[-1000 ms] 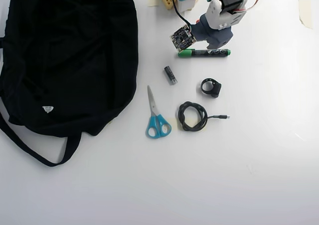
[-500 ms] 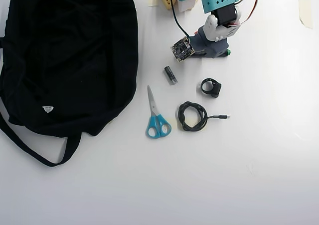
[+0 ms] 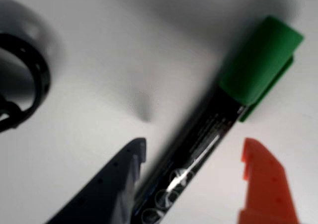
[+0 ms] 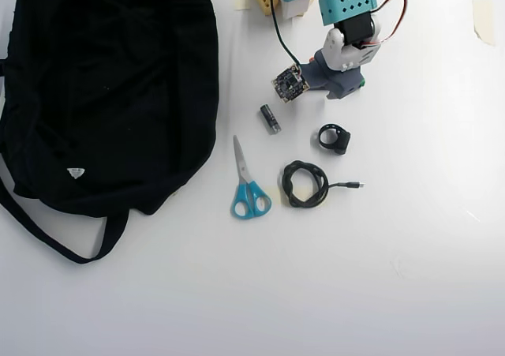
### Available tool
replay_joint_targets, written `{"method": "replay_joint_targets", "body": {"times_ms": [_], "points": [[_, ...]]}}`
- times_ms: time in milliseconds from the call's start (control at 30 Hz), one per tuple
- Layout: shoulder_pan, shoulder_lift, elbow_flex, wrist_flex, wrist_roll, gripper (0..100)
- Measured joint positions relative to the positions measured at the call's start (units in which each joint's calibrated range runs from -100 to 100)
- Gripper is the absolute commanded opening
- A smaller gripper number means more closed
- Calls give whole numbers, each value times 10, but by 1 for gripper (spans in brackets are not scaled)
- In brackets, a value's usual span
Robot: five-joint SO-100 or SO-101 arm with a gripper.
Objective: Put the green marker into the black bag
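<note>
In the wrist view the green marker (image 3: 258,60) lies on the white table, its bright green cap at the upper right and its dark barrel running down-left. My gripper (image 3: 195,147) is open and low over it, the dark blue finger (image 3: 119,179) beside the barrel's left and the orange finger (image 3: 263,184) apart on its right. In the overhead view the gripper (image 4: 341,84) sits at the top centre and the arm hides the marker. The black bag (image 4: 110,88) lies far to the left, with its strap (image 4: 47,234) and a white tag (image 4: 75,172).
A black ring (image 4: 334,138) lies just below the gripper and shows at the left of the wrist view (image 3: 35,80). A short grey cylinder (image 4: 270,118), blue-handled scissors (image 4: 246,186) and a coiled black cable (image 4: 305,184) lie between the gripper and the bag.
</note>
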Motion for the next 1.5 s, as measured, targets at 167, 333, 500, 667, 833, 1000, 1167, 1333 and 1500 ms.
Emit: {"method": "replay_joint_targets", "body": {"times_ms": [167,333,500,667,833,1000,1167,1333,1500], "points": [[-4,4,0,0,0,25],[-7,37,-2,-7,0,25],[-5,42,-8,-18,0,24],[-5,42,-8,-20,0,16],[-5,42,-9,-19,0,11],[-5,42,-9,-19,0,4],[-4,42,-9,-20,0,2],[-4,42,-9,-20,0,2],[-4,42,-9,-20,0,2]]}}
